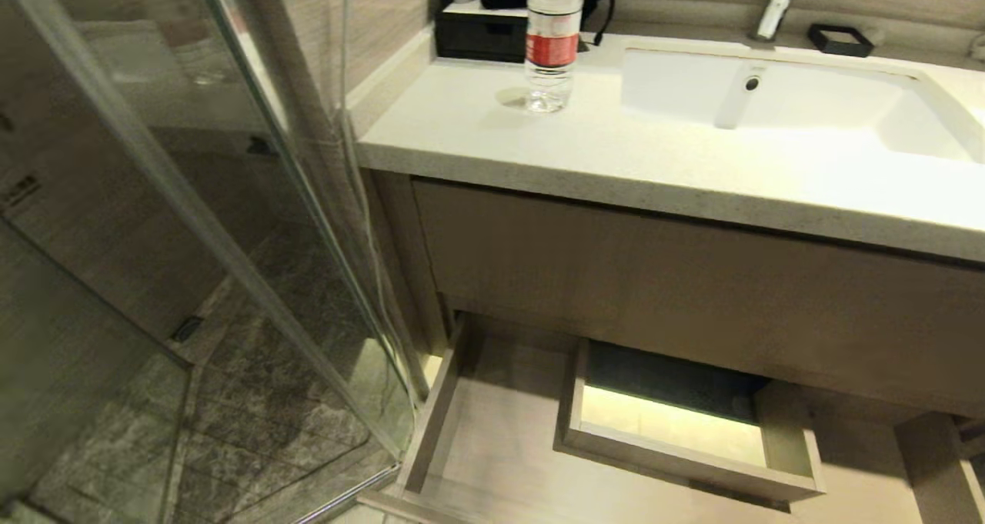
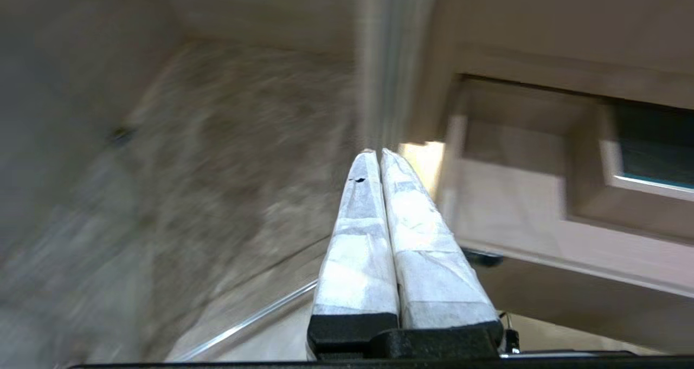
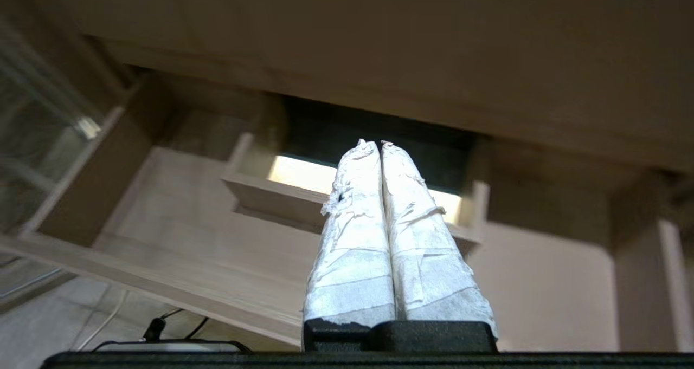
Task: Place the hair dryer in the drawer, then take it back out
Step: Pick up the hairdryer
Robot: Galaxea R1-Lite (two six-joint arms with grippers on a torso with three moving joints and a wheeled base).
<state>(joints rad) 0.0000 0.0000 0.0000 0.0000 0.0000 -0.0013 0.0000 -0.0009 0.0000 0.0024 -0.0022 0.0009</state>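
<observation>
A: Where's the drawer?
B: Pulled out beneath the countertop (bottle near its back-left corner, glass shower beside). Hair dryer on the countertop, behind the bottle.
A: Pincers?
B: Left gripper and right gripper both pressed together, empty.

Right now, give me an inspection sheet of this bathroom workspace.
Surface: pale speckled stone countertop with white inset sink.
Job's things: wide light-brown wood-grain drawer pulled open, boxed cutout inside; hair dryer on the countertop, behind the bottle.
Clutter: clear plastic water bottle with red label, black tissue box, small black square dish.
Claws: left claw shut, empty; right claw shut, empty, pointing at the drawer.
Cables: thin black cable on the floor below the drawer.
Surroundings: glass shower door, grey marble floor, chrome faucet.
</observation>
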